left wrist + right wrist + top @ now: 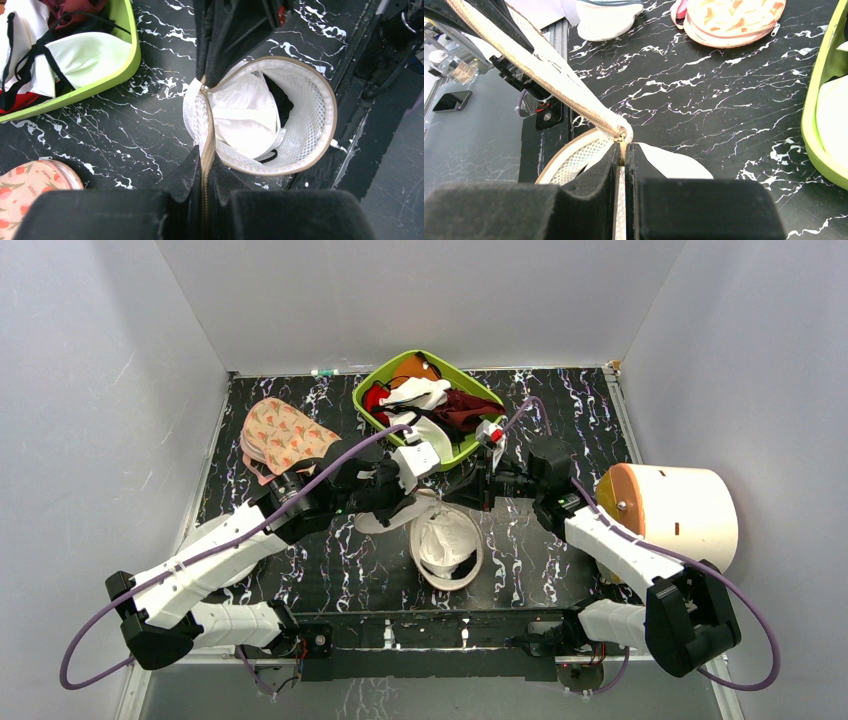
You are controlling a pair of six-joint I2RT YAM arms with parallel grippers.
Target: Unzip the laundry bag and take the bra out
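Observation:
The cream-white mesh laundry bag [447, 575] lies open at the table's middle. A white bra [440, 540] sits inside it. In the left wrist view the bag's mesh wall [310, 100] rings the bra [245, 120]. My left gripper [205, 162] is shut on the bag's tan zipper band at the rim. My right gripper [622, 150] is shut on the zipper pull [623, 136], with the zipper band stretched taut up to the left. In the top view the left gripper [405, 502] and right gripper [455, 495] meet at the bag's far edge.
A green basket [375, 390] of clothes stands at the back middle. A peach printed case [280, 435] lies at the back left. A cream cylinder with an orange end [680, 510] lies at the right. Grey walls close in the table on three sides.

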